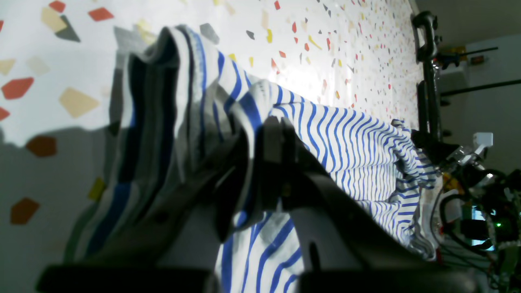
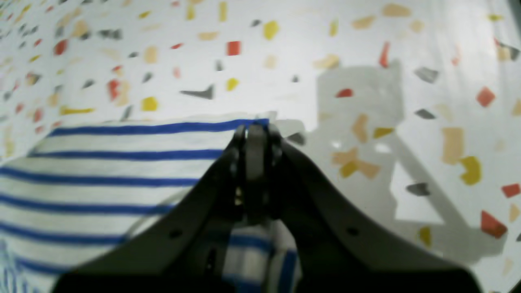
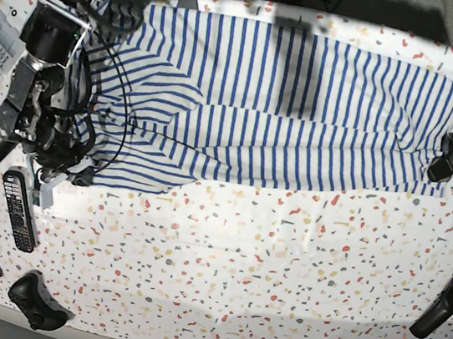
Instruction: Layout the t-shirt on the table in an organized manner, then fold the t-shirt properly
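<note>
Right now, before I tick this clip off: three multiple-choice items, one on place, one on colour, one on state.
1. Where is the right gripper?
A. at a corner of the t-shirt
B. over bare table, away from cloth
C. at the neck tags

2. What colour are the shirt's stripes?
A. red
B. blue
C. green

3. How is the left gripper?
A. wide open above the cloth
B. shut on bunched cloth
C. out of view

Answers: 1 A, its fingers meet at the striped corner's edge; 2 B, blue lines on white in every view; 3 B, fabric gathers between its fingers.
</note>
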You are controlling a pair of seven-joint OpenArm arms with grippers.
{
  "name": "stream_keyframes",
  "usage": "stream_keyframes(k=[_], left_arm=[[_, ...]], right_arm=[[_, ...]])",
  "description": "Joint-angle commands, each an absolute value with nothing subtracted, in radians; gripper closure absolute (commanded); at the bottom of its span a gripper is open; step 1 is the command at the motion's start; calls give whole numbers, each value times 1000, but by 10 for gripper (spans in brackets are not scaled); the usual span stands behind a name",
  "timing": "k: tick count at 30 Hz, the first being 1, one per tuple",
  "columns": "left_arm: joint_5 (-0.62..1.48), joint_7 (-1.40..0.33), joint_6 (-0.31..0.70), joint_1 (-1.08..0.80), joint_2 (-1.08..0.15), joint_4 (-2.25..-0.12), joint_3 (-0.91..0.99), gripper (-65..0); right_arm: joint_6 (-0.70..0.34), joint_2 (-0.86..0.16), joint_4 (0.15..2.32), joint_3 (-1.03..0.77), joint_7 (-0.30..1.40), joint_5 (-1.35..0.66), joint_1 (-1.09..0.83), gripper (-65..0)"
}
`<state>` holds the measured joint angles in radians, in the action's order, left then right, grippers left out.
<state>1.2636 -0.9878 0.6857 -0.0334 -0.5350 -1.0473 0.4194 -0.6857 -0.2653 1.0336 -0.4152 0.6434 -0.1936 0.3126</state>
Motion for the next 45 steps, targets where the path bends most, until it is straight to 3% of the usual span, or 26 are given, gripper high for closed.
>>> stream_keyframes(k=[1,8,21,30,41,45], left_arm=[[1292,-971,698,-22,-560,-1063,427,0],[1292,-964,698,-22,-560,-1063,427,0],[1293,-963,698,-22,-561,-1063,427,0],[1369,-965,698,-22,-561,-1063,427,0],[1371,-976,698,-22,-567,-1063,428,0],[1484,-1122,698,-23,-580,-1063,434,0]], right_arm=[[-698,-279,1087,-418,637,-242,337,0],[-698,-275,1413,-418,769,-392,173,0],[-698,-274,2009,-420,791,-453,-315,0],[-698,-275,2167,-460,782,-419,-530,0],[-698,-275,2249,-623,767,-424,-644,0],[-698,-274,2260,-659,768,-424,-646,0]])
